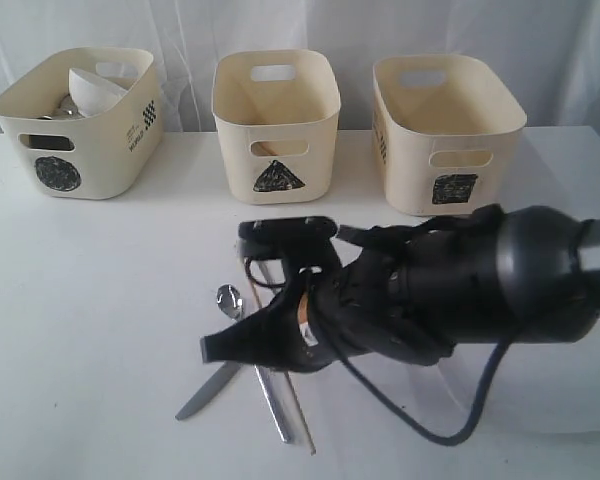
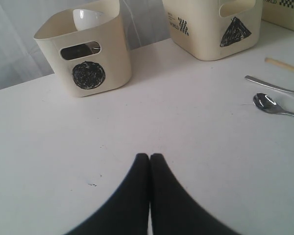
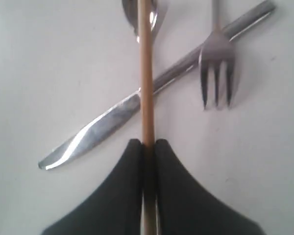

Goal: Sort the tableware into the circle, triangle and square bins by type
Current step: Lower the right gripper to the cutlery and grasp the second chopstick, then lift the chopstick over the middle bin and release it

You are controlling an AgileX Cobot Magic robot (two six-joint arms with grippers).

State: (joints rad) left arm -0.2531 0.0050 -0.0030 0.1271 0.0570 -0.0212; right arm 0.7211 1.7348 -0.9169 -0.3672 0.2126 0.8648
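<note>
My right gripper (image 3: 148, 143) is shut on a wooden chopstick (image 3: 147, 93), which runs forward over the steel knife (image 3: 108, 122) and the spoon (image 3: 152, 14); the fork (image 3: 216, 58) lies beside them. In the exterior view this gripper (image 1: 215, 348) hangs low over the spoon (image 1: 228, 298) and knife (image 1: 208, 390) at mid-table. My left gripper (image 2: 150, 156) is shut and empty above bare table. The circle bin (image 1: 75, 150) holds the white bowl (image 1: 95, 88) and steel pieces. The triangle bin (image 1: 275, 125) and square bin (image 1: 445, 130) stand to its right.
The large white square plate (image 1: 550, 400) lies at the front right, partly under the right arm. In the left wrist view a chopstick end (image 2: 284, 64), a steel handle (image 2: 269, 84) and the spoon (image 2: 267, 103) lie right of the circle bin (image 2: 88, 54). A white curtain hangs behind.
</note>
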